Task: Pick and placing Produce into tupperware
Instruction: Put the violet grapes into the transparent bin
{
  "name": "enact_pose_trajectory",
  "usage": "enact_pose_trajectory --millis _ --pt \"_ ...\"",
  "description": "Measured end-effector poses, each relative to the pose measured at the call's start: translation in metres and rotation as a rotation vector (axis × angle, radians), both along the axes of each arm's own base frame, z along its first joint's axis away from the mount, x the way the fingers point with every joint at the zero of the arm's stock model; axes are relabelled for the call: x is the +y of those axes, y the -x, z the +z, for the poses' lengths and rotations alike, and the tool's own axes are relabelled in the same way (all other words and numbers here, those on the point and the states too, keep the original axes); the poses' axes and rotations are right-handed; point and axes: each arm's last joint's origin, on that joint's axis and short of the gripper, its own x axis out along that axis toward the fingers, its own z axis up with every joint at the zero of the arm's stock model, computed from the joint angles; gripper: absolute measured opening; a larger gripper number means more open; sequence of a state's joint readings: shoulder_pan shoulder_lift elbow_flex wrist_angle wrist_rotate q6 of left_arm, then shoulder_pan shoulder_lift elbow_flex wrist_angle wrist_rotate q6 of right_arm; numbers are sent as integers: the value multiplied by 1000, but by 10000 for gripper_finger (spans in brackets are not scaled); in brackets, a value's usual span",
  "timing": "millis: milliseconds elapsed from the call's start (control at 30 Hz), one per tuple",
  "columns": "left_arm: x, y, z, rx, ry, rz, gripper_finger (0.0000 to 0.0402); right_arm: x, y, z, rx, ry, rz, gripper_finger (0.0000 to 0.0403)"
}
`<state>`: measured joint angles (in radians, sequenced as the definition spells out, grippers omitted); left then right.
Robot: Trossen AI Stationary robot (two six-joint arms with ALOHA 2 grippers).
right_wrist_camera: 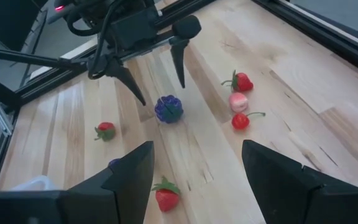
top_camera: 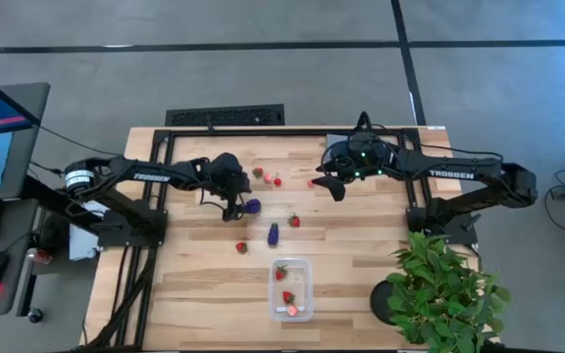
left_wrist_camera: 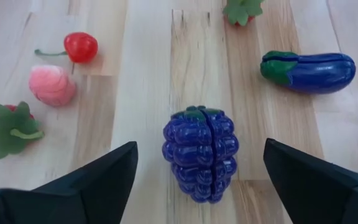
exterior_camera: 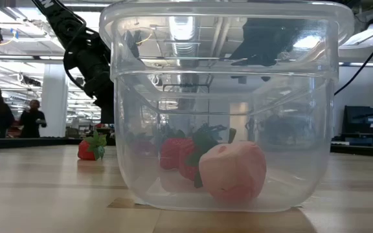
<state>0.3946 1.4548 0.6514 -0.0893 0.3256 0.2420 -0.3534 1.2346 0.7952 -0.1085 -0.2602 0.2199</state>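
The dark purple grape cluster [left_wrist_camera: 201, 152] lies on the wooden table. My left gripper [left_wrist_camera: 199, 146] is open above it, one finger on each side, touching nothing; in the high view it [top_camera: 231, 204] is just left of the grapes [top_camera: 253, 207]. A purple eggplant [left_wrist_camera: 308, 70], a cherry [left_wrist_camera: 79, 46], a pink piece [left_wrist_camera: 51, 85] and red strawberries [top_camera: 293, 221] lie scattered around. The clear tupperware [top_camera: 290, 287] stands near the table's near edge and holds two strawberries [exterior_camera: 180, 155] and a pink piece [exterior_camera: 232, 171]. My right gripper [top_camera: 336, 188] hangs open over the far right part of the table [right_wrist_camera: 197, 146].
A green potted plant [top_camera: 444, 289] stands at the table's near right corner. A black frame [top_camera: 263, 131] runs along the far edge. One strawberry [exterior_camera: 90, 147] lies left of the tupperware [exterior_camera: 225, 103]. People stand far off in the room behind.
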Motion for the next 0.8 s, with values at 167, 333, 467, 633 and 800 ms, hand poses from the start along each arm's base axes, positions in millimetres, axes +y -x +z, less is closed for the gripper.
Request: enact_pose_trajectory --millis 167,333,467,633,800 --pt "-2 -6 -4 -19 -2 -9 350 0 0 0 0 -1 -1 268" --pt "-6 -17 -18 34 14 -22 351 0 0 0 2 -14 -8 268" --pt "-5 -19 -26 71 17 8 351 2 0 0 3 -16 -3 268" --pt "-5 -19 -29 79 13 10 347 4 -1 -1 14 -26 1 268" --pt "-4 -19 -29 87 -5 24 322 4 0 -2 18 -29 -1 268"
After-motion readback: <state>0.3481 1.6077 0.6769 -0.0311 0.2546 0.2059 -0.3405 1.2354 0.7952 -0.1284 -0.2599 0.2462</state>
